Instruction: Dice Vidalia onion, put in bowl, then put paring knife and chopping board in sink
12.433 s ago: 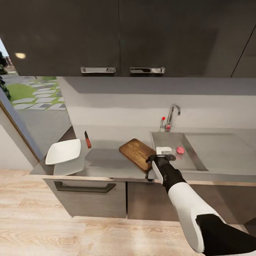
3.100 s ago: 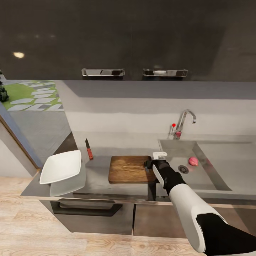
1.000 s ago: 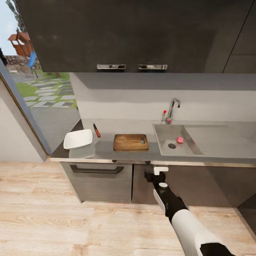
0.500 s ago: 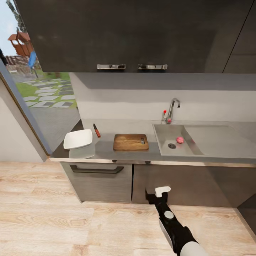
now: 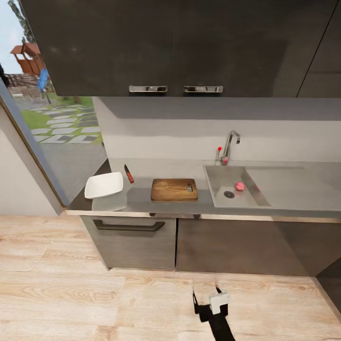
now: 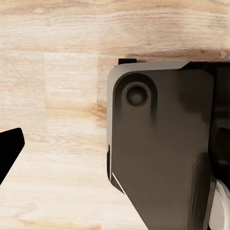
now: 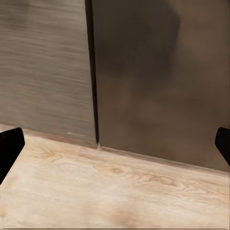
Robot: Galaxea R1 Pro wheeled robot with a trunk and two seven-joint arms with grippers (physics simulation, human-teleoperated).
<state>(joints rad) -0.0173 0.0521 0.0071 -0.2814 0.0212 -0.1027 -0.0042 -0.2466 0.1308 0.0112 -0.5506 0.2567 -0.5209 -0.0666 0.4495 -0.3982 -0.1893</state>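
Nearest, at 6 o'clock, the right gripper (image 5: pixel 208 303) hangs low over the wood floor (image 5: pixel 71 293), fingers spread wide and empty. The left gripper's spread cannot be told. Beyond, on the countertop (image 5: pixel 142 201), the chopping board (image 5: pixel 174 189) lies flat; at its 9 o'clock sit the paring knife (image 5: pixel 128 174) and bowl (image 5: pixel 104 185). At its 3 o'clock, the sink (image 5: pixel 251 192) holds the pink onion (image 5: pixel 239 186).

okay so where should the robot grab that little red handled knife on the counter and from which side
Grip the paring knife by its red handle, the end nearer the counter's front edge, coming straight down from above: it lies flat on the countertop, clear of the bowl and chopping board.
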